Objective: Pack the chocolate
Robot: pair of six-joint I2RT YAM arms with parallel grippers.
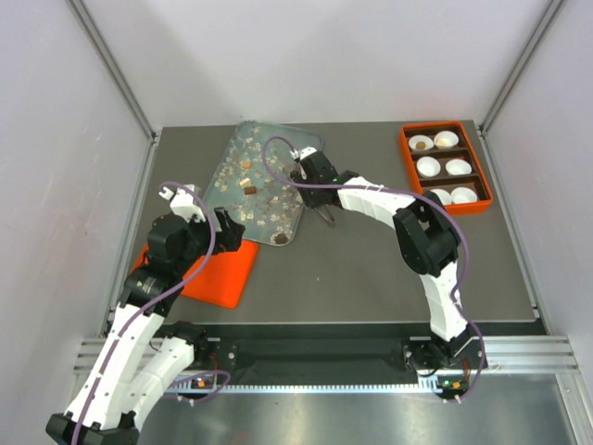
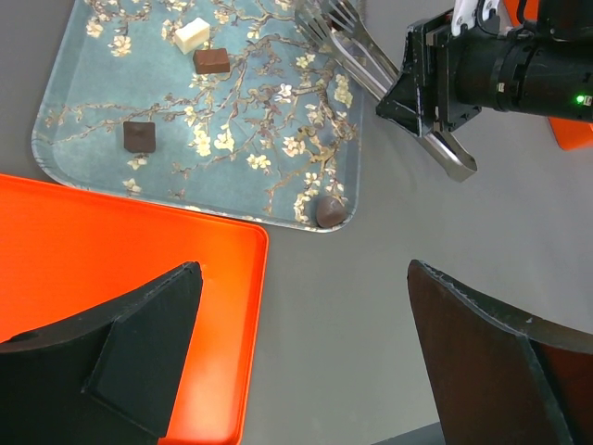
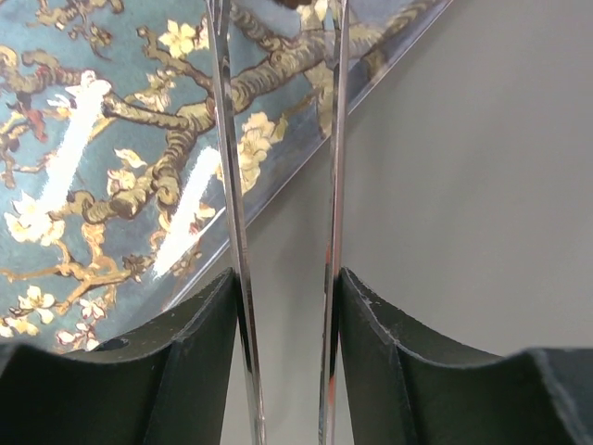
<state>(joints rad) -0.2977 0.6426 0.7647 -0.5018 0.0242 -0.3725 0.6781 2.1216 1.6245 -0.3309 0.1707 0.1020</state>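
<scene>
Chocolate lumps lie scattered on a floral glass tray [image 1: 243, 148]: a dark square [image 2: 139, 135], a brown block [image 2: 211, 61], a pale piece [image 2: 193, 34] and a round dark one [image 2: 331, 210] at the tray's near corner. My right gripper [image 3: 285, 278] is closing on thin metal tongs [image 3: 232, 185], whose two arms run between its fingers and out over the tray's edge. In the left wrist view the right gripper [image 2: 435, 88] holds the tongs [image 2: 352, 46] over that tray. My left gripper [image 2: 304, 273] hangs open and empty above the edge of an orange lid [image 2: 120, 260].
An orange box [image 1: 405, 153] at the back right holds several white paper cups [image 1: 447, 139]; one cup [image 1: 421, 144] has a brown lump in it. The orange lid [image 1: 222, 273] lies at the front left beside the floral tray.
</scene>
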